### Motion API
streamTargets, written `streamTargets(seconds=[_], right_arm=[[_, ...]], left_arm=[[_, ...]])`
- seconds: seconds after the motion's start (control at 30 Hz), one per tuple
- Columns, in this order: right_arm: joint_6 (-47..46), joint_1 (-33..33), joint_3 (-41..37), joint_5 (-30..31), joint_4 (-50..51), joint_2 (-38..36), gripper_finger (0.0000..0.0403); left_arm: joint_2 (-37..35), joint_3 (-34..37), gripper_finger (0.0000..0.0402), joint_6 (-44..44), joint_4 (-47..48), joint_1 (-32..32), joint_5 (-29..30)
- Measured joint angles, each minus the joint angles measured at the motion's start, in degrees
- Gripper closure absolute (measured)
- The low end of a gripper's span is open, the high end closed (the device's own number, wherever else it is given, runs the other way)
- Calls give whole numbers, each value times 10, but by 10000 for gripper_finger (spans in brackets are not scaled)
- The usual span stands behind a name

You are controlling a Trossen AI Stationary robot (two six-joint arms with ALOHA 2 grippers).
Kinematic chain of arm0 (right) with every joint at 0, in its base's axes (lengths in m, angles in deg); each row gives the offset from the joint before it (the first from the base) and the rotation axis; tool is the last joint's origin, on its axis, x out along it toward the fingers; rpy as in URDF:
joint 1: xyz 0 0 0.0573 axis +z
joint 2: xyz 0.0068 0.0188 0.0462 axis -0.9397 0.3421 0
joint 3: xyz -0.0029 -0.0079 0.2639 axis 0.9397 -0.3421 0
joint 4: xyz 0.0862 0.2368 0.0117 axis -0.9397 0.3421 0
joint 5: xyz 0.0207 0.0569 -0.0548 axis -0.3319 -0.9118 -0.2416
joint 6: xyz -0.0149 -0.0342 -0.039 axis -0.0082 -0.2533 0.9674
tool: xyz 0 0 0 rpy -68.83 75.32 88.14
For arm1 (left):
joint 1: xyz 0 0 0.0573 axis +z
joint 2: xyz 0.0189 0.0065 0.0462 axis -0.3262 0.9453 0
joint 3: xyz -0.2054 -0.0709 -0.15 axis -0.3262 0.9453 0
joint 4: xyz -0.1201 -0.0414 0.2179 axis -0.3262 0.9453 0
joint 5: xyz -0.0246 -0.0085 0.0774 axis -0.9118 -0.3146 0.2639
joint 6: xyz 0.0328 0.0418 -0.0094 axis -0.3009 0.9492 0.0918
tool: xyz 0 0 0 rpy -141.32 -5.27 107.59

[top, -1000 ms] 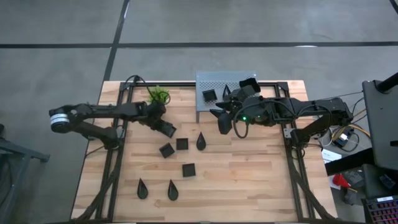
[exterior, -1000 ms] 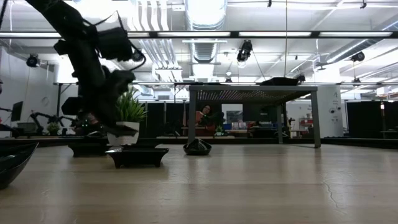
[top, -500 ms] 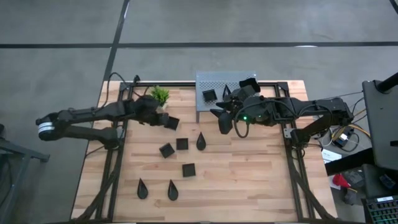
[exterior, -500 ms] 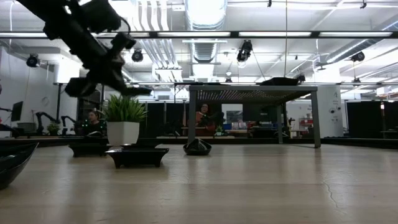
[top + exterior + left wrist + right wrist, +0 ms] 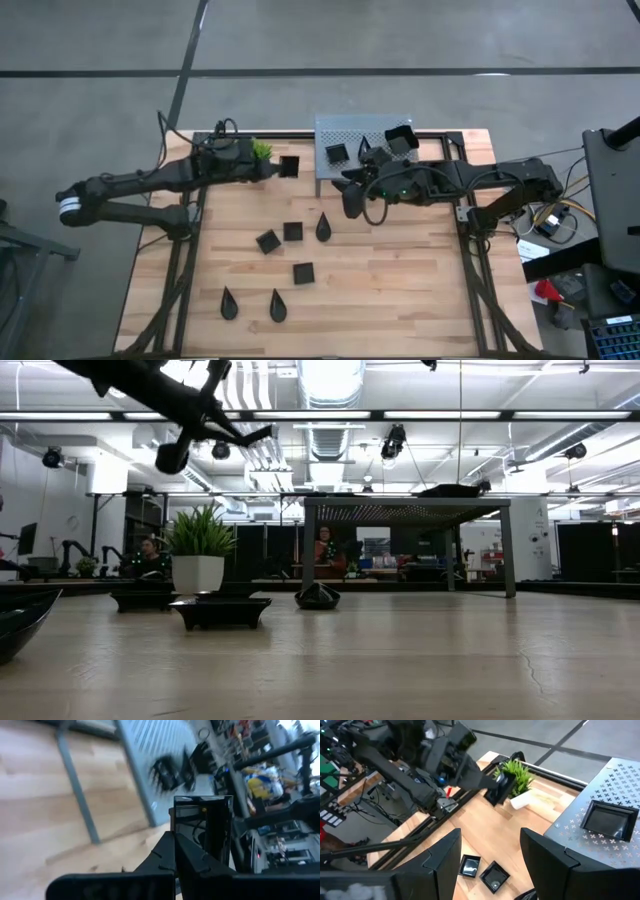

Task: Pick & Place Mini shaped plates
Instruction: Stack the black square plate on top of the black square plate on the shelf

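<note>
The left gripper (image 5: 278,168) pinches a small square plate (image 5: 290,166) tight, up in the air by the table's far edge. Carry it slowly to the grey shelf (image 5: 345,130) (keep it level). The right gripper (image 5: 355,197) waits half open, holding nothing.

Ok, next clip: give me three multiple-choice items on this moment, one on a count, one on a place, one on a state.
1. How many teardrop plates lie on the table?
A. one
B. three
C. five

2. Where is the square plate that the left pincer holds?
A. in the air beside the potted plant
B. flat on the table's front edge
C. on the floor

3. How is the right pincer?
A. shut on a plate
B. shut and empty
C. open and empty

Key: 1 B, the high view shows three teardrops on the wood. 2 A, the low view shows it raised near the plant. 3 C, its wrist view shows spread fingers with nothing between them.
</note>
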Motion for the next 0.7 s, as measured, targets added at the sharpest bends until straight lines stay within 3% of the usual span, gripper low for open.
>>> streamTargets(seconds=[0.2,0.53,0.7], right_arm=[[-12,0,0,9,2,-1,202],[-20,0,-1,22,-25,23,202],[-26,-10,-1,61,-55,48,202]], left_arm=[[2,-46,401,49,-5,-10,74],[40,-123,401,134,-5,-22,113],[82,-156,402,171,-3,-53,123]])
